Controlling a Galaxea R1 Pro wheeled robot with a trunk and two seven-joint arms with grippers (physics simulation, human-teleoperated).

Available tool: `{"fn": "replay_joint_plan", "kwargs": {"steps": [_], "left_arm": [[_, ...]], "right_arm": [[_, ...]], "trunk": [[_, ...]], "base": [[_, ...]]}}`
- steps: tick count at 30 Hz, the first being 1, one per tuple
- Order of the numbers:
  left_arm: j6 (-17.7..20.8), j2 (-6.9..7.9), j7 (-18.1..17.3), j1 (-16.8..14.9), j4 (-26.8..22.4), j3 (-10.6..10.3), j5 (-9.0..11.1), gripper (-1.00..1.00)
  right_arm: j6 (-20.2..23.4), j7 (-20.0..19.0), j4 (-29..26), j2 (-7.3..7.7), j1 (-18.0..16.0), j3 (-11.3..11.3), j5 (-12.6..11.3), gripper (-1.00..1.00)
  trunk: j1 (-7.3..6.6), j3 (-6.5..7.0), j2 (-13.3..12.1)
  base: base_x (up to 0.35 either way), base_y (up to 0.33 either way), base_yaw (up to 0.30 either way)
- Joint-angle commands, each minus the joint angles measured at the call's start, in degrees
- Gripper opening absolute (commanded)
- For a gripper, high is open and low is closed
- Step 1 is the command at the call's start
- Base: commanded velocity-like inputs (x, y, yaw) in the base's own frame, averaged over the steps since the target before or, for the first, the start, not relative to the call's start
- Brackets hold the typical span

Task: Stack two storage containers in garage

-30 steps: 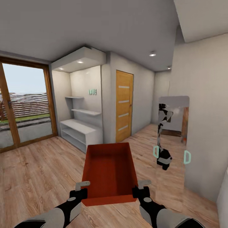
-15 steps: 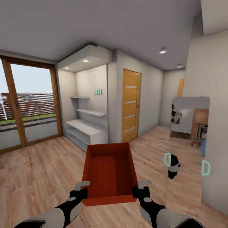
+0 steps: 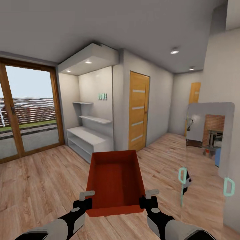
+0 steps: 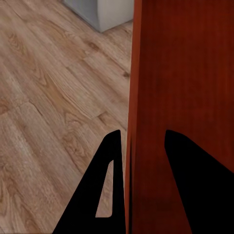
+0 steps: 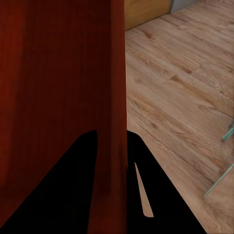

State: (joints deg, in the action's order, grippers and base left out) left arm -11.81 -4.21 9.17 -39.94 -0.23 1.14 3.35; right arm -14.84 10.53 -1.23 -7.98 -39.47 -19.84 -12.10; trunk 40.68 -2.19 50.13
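The left gripper point(image 3: 87, 199) is at 7 o'clock in the head view, the right gripper point(image 3: 148, 198) at 5 o'clock. Each is closed over a side wall of one storage container point(image 3: 115, 181). In the left wrist view one dark finger point(image 4: 105, 195) lies outside the orange-red wall point(image 4: 180, 73) and the other inside it. The right wrist view shows the same straddle on the opposite wall point(image 5: 63, 73), with the outer finger point(image 5: 146, 195) over the planks.

The container is held off the floor, dead centre, with its long axis running toward 12 o'clock. It is open-topped and its interior appears empty.

The light wood plank floor point(image 3: 40, 180) lies open on both sides of the container and ahead of it. At 10 o'clock stand wood-framed glass doors point(image 3: 28, 110). At 11 o'clock is a white alcove with a low shelf unit point(image 3: 87, 141) and wall shelves. At 12 to 1 o'clock is a closed wooden door point(image 3: 138, 111). Beyond it a passage runs to a second wooden door point(image 3: 194, 95) at 2 o'clock.

At 3 o'clock a mirrored panel point(image 3: 208, 156) stands close on the right. It reflects a brick fireplace point(image 3: 213, 125). The teal handles point(image 3: 182, 175) on it are small; their exact form cannot be confirmed.
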Motion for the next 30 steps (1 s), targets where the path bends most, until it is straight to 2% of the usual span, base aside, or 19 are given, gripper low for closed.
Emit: {"fn": "replay_joint_plan", "kwargs": {"steps": [1, 30], "left_arm": [[-0.3, 0.00, -0.2, 0.0, 0.0, 0.8, 0.6, -1.00], [-0.3, 0.00, -0.2, 0.0, 0.0, 0.8, 0.6, -1.00]], "right_arm": [[0.0, -0.4, 0.0, -0.55, -0.1, 2.8, 0.1, -1.00], [0.0, -0.4, 0.0, -0.57, -0.1, 2.8, 0.1, -1.00]], "trunk": [[0.04, -0.09, 0.1], [0.04, -0.09, 0.1]], "base": [[0.323, 0.000, 0.000], [0.323, 0.000, 0.000]]}}
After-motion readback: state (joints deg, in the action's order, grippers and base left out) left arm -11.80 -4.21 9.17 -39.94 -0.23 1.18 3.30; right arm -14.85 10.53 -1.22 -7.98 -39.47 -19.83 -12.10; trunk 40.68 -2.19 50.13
